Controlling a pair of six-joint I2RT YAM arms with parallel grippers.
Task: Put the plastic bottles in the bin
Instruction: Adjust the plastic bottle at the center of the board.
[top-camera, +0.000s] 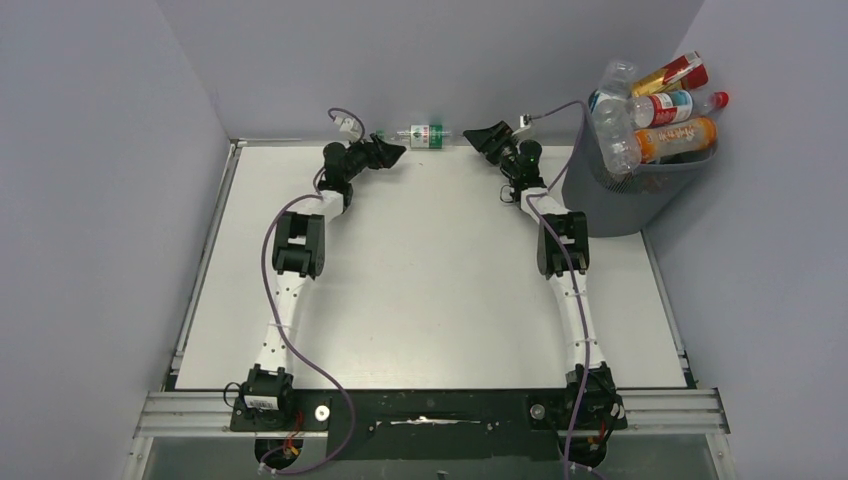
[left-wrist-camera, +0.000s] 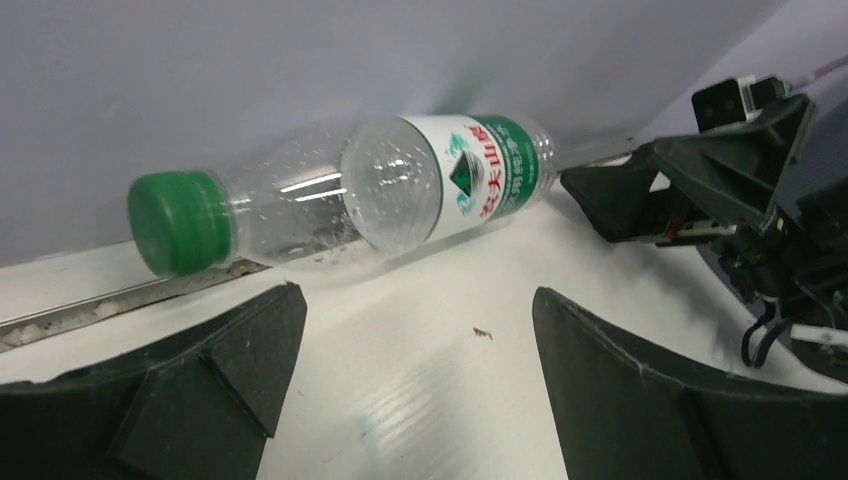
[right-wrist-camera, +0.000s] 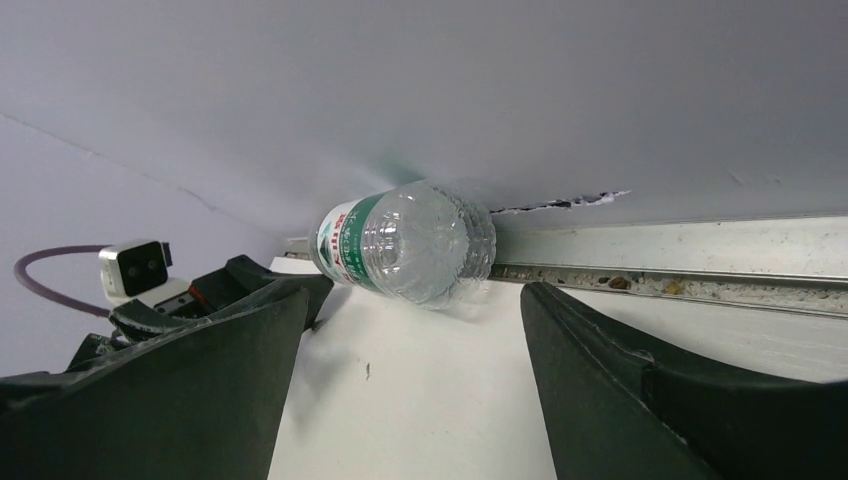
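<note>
Left gripper (top-camera: 398, 151) with matte black jaws spread wide, empty, clear ribbed green-capped bottle (top-camera: 424, 135) lying sideways against the back wall's metal rail (right-wrist-camera: 700, 262), right gripper (top-camera: 474, 138) parted, empty, dark grey bin (top-camera: 620, 200) far right, heaped with plastic bottles (top-camera: 665, 110)

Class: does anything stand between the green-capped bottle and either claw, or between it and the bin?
Nothing separates the green-capped bottle from the left claw or the right claw. Toward the bin, the right claw itself sits in the path, and piled bottles rise above the rim.
</note>
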